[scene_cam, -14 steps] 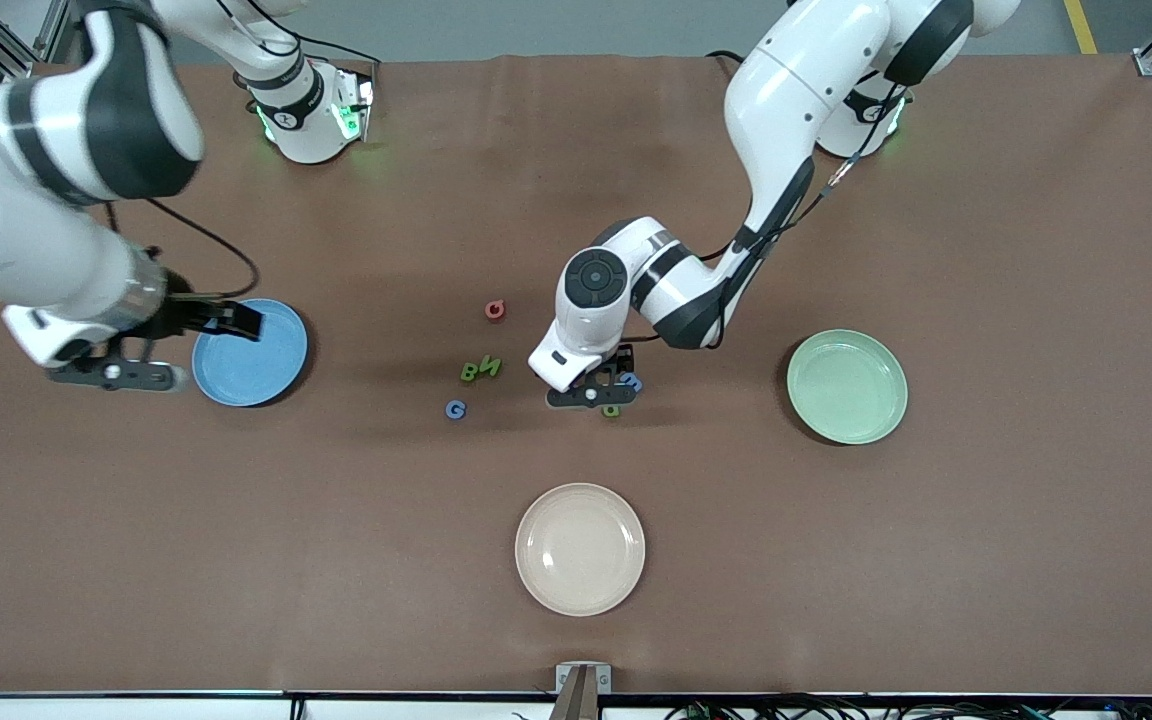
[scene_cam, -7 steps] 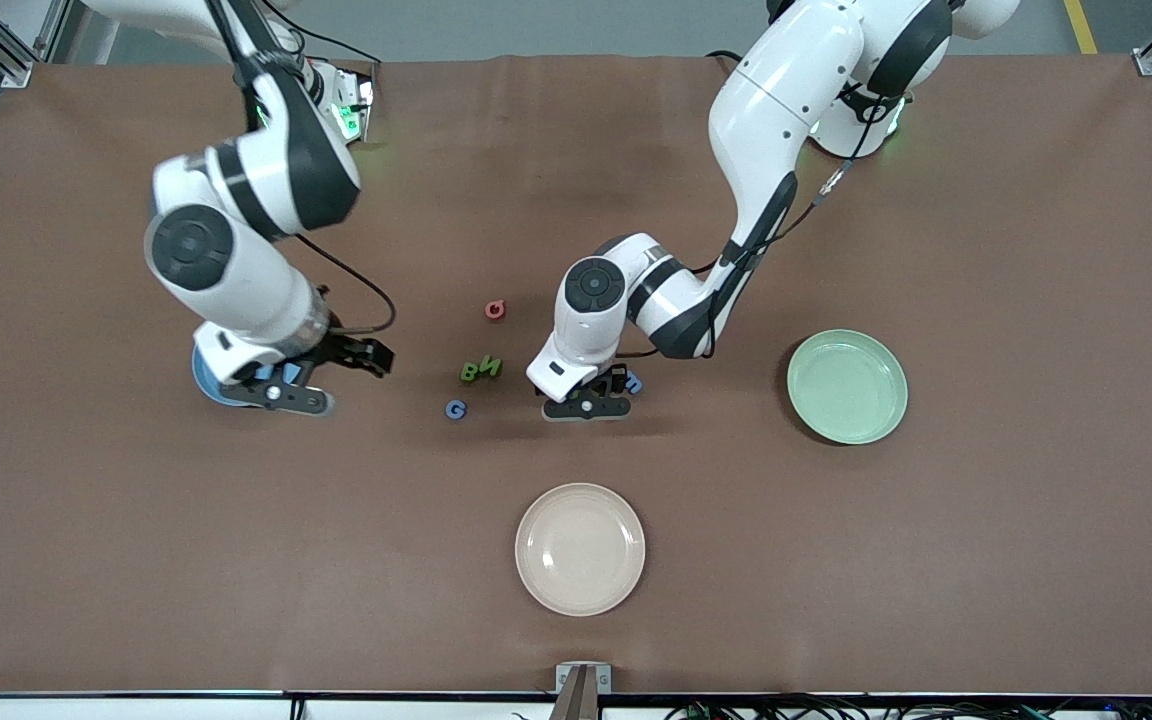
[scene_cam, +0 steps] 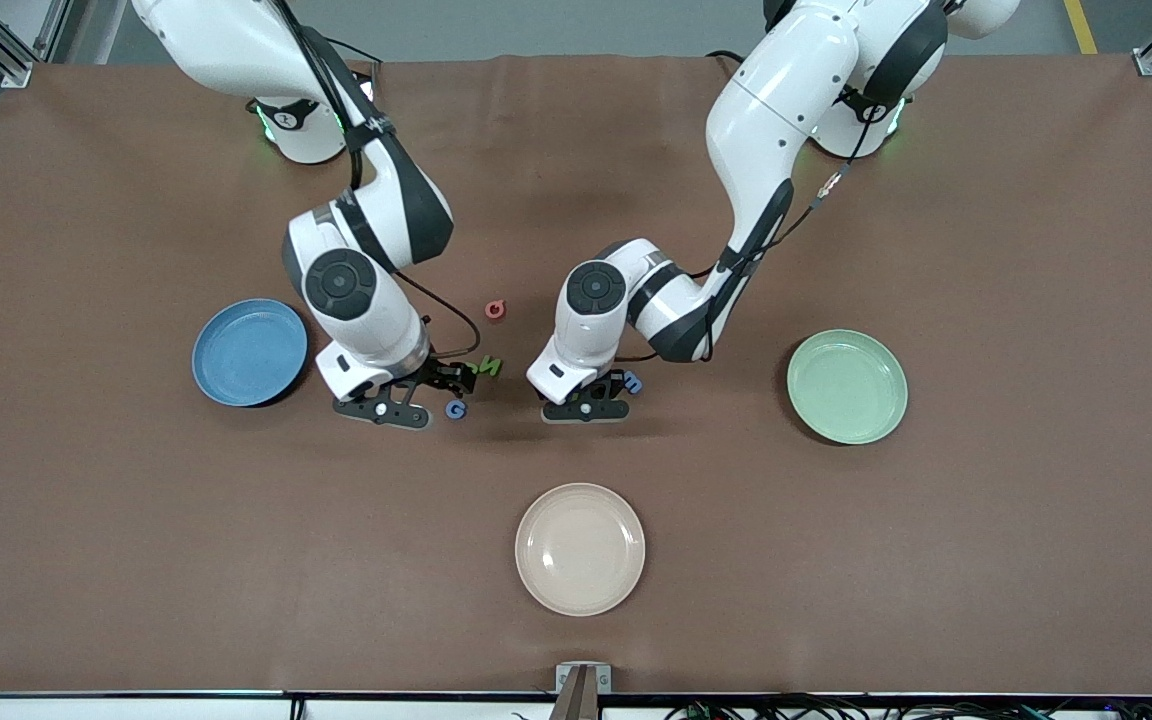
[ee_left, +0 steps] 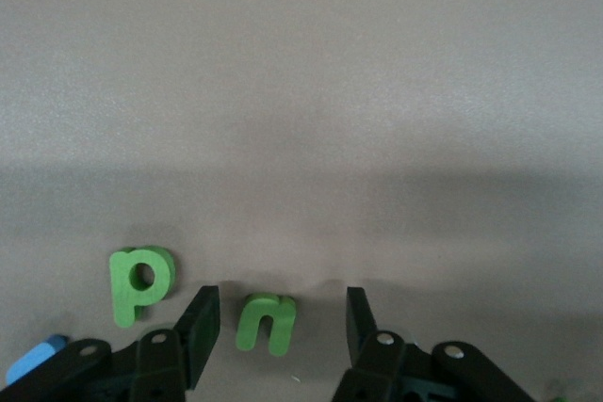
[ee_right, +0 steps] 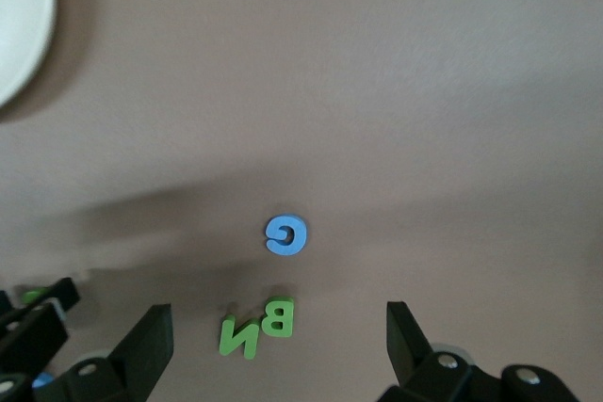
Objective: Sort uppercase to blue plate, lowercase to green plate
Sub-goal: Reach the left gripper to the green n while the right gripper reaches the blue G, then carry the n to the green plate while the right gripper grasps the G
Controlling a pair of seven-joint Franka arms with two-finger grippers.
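two arms at work over a brown bench [scene_cam: 936,560]. the left gripper [ee_left: 280,308] is set low over the small letters near the middle of the bench. its fingers [ee_left: 203,322] are drawn partway in on either side of the small green n [ee_left: 267,322], with a gap showing, so nothing is held yet. the small green p [ee_left: 139,282] lies just beside it, outside the fingers, and a small blue letter [scene_cam: 633,381] is close by. the straddle is judged to single out one letter for the green plate [scene_cam: 846,386], which lies empty toward the left arm's end.

the right gripper [ee_right: 278,313] hangs over the green capital b [ee_right: 280,317] and green capital n [ee_right: 237,336], which touch. its fingers are spread wide and empty, apparently to take in one of the pair. the blue capital g [ee_right: 286,234] lies nearer the front camera than the pair, the red capital q [scene_cam: 495,310] farther. the blue plate [scene_cam: 249,352], also empty, lies toward the right arm's end. the cream plate [scene_cam: 580,549] is unused.
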